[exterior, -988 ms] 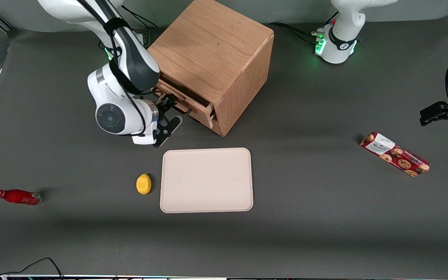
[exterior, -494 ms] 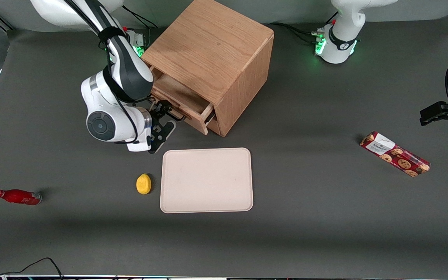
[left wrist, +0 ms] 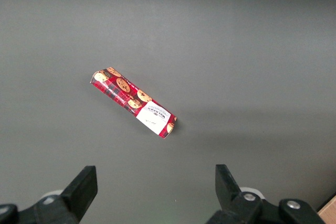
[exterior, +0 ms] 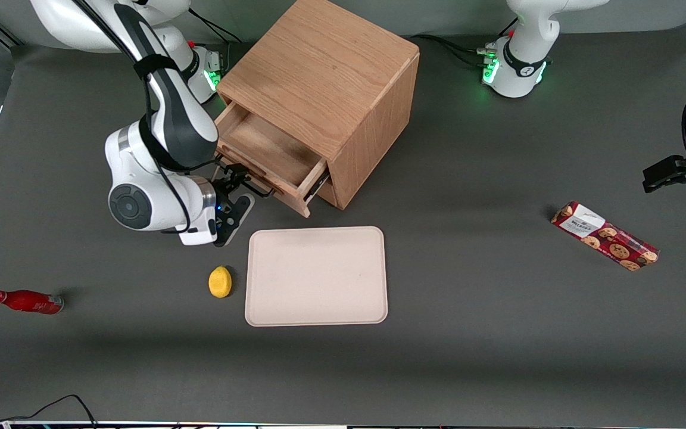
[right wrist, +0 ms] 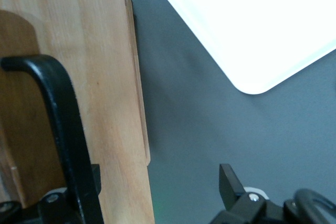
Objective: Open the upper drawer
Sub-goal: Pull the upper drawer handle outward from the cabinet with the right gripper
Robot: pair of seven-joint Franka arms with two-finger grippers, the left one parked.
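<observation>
My gripper (exterior: pixel 242 189) hooks the upper drawer (exterior: pixel 265 152) handle, fingers spread; tray (exterior: pixel 317 276) and lemon (exterior: pixel 220 281) lie nearer the camera, centre frame.

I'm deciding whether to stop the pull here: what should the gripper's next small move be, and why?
Probably one more short pull straight out from the cabinet. The upper drawer is well out, its bare wooden floor showing, and the gripper sits at its dark handle, so the hold looks usable. The tray lies close ahead, so keep the pull short.
</observation>
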